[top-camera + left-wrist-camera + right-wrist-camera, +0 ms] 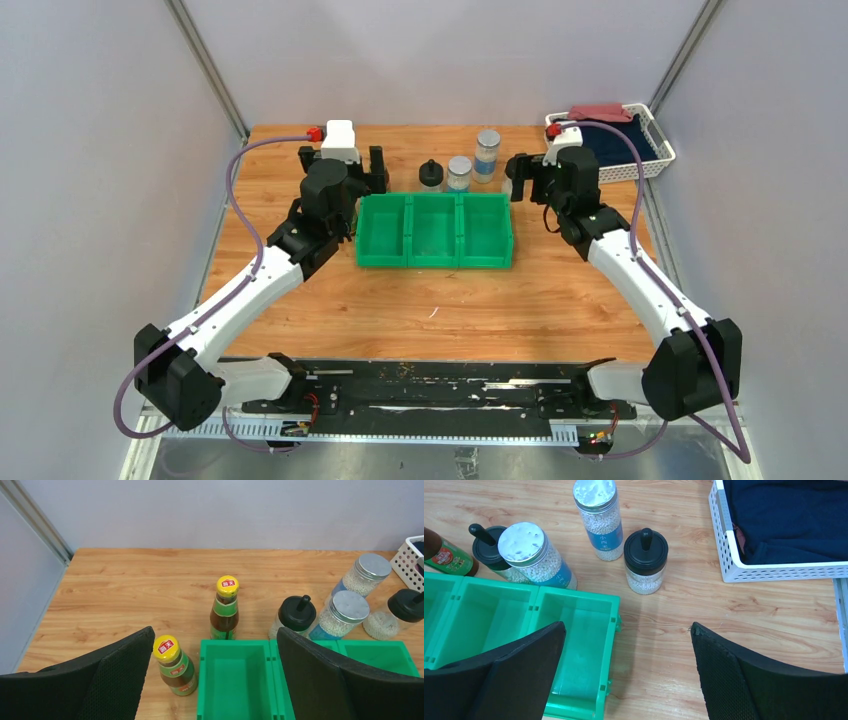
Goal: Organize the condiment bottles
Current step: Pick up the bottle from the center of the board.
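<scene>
Two dark brown bottles with yellow caps stand left of the green bin (pixel 235 680): one (pixel 175 665) beside its left wall, one (pixel 224 611) behind its back left corner. Behind the bin stand a black-knob jar (pixel 295 616), two silver-lidded shakers (pixel 342 614) (pixel 364 575) and a second black-knob jar (pixel 400 612). My left gripper (pixel 215 632) hangs open above the bin's left compartment and the nearer brown bottle, holding nothing. My right gripper (pixel 626 627) is open over the bin's right edge (pixel 611 630), with the second black-knob jar (pixel 645 560) just beyond it.
The bin (pixel 434 230) has three compartments with nothing in them. A white basket (pixel 640 150) holding dark cloth sits at the back right corner. Grey walls close in the table on the left, back and right.
</scene>
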Available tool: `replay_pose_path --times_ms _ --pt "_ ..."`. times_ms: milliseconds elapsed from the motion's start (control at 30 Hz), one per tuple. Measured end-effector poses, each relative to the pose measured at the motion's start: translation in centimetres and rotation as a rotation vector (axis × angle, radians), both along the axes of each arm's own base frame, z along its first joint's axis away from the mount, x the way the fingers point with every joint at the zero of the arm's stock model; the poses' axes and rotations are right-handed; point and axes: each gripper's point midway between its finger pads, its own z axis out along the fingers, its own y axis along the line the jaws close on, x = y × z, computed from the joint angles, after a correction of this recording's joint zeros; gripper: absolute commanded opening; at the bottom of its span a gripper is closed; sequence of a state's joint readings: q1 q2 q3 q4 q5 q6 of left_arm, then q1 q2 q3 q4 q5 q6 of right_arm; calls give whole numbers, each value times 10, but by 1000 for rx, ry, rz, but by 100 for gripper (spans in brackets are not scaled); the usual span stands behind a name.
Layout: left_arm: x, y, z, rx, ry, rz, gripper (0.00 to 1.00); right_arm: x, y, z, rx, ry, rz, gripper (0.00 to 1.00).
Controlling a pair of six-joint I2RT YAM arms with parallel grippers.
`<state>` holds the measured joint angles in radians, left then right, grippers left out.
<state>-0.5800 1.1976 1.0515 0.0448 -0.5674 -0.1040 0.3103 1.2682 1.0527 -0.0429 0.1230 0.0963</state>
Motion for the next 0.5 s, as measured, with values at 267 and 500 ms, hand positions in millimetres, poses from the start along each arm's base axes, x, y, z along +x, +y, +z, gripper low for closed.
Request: replay_pose_path --times_ms 267,500 --pt "8 -3 -3 2 12 14 100 31 29 28 -2 -31 105 93" --pt "18 -14 -14 -27 38 2 100 66 53 54 -32 -46 171 93"
